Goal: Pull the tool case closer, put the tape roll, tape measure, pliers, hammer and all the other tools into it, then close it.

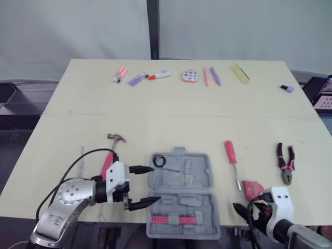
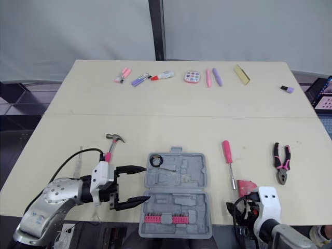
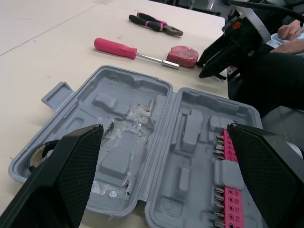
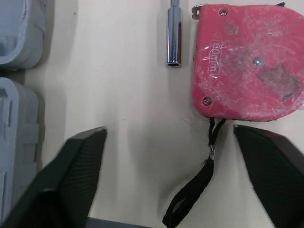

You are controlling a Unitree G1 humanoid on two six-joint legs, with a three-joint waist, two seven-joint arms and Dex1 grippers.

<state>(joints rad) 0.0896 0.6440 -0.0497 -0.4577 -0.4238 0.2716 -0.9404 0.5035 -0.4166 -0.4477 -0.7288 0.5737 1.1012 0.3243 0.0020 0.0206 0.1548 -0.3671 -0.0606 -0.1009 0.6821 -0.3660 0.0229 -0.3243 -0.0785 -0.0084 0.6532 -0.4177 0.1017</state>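
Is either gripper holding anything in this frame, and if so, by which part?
Nothing is held. The left gripper is open at the tool case's left side; the right gripper is open, short of the tape measure.

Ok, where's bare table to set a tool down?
Widest: the middle band of the beige table, between the far row of pens and the tools. Narrower: the strip between the open grey plastic tool case and the pink-handled screwdriver. Crowded: around the red tape measure, beside the screwdriver's tip and the right gripper.
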